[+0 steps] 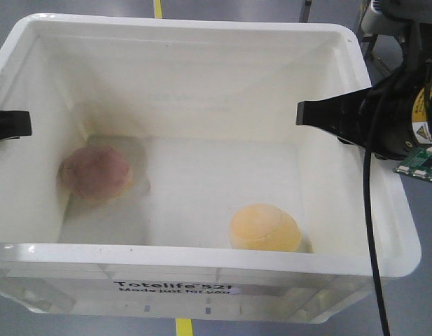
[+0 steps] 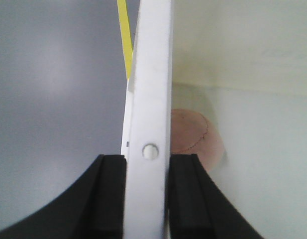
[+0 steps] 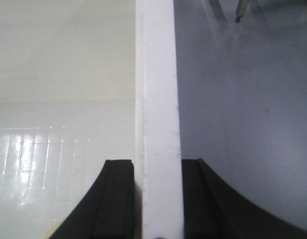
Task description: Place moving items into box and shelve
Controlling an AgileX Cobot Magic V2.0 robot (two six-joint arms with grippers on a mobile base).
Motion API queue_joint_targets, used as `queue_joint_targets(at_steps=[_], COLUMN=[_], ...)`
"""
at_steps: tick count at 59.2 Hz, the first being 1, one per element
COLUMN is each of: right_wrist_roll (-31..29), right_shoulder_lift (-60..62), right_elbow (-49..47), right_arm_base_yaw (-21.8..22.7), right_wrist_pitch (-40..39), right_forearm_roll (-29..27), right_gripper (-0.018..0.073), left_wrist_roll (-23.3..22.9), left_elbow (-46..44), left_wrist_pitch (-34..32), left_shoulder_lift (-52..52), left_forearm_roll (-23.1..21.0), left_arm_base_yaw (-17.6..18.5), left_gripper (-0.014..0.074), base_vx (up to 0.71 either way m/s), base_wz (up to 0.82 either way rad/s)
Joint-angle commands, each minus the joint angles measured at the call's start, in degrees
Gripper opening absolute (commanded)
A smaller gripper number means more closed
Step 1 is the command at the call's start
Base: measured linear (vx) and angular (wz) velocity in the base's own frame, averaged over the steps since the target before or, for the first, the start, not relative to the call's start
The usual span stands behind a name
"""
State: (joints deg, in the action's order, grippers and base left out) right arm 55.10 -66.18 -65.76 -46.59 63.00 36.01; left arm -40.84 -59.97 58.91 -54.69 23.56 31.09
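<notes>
The white box (image 1: 201, 255), printed "Totelife 521", fills the front view. Inside it the pinkish-brown moving item (image 1: 95, 171) lies at the left and the yellow-orange one (image 1: 265, 227) at the front right. My left gripper (image 1: 9, 126) is shut on the box's left rim; in the left wrist view its fingers (image 2: 111, 194) clamp the white rim (image 2: 151, 74), with the pinkish lump (image 2: 193, 134) just beyond. My right gripper (image 1: 335, 115) is shut on the right rim, which the right wrist view shows as a white strip (image 3: 155, 74) squeezed between the black fingers (image 3: 116, 199).
Grey floor surrounds the box, with a yellow line (image 1: 157, 8) running under it. Metal legs (image 1: 307, 10) stand at the back right. A black cable (image 1: 373, 231) hangs from the right arm across the box's right rim, beside a green circuit board (image 1: 419, 164).
</notes>
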Motion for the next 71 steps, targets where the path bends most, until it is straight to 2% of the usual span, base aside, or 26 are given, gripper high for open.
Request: queue_joint_targets(at_steps=[1, 40, 71], right_wrist_roll=[0.04, 0.04, 0.04], right_shoulder_lift=[1.92, 1.92, 1.92], right_elbow=[-2.00, -2.00, -2.00], right_arm_base_yaw=[0.45, 0.45, 0.45], right_wrist_pitch=[-0.62, -0.62, -0.62], right_forearm_roll=[8.15, 8.15, 8.15], right_gripper=[-0.0011, -0.0011, -0.0011], left_wrist_roll=[-0.85, -0.85, -0.85], left_elbow=[-2.42, -2.42, -2.42], left_wrist_pitch=[-4.18, -4.18, -4.18], left_shoulder_lift=[1.45, 1.45, 1.45], left_forearm_roll=[6.65, 6.65, 6.65], left_arm_base_yaw=[0.05, 0.05, 0.05], left_gripper=[0.0109, 0.0109, 0.0109], base_vx=[0.38, 0.38, 0.27], base_wz=[-0.07, -0.14, -0.55])
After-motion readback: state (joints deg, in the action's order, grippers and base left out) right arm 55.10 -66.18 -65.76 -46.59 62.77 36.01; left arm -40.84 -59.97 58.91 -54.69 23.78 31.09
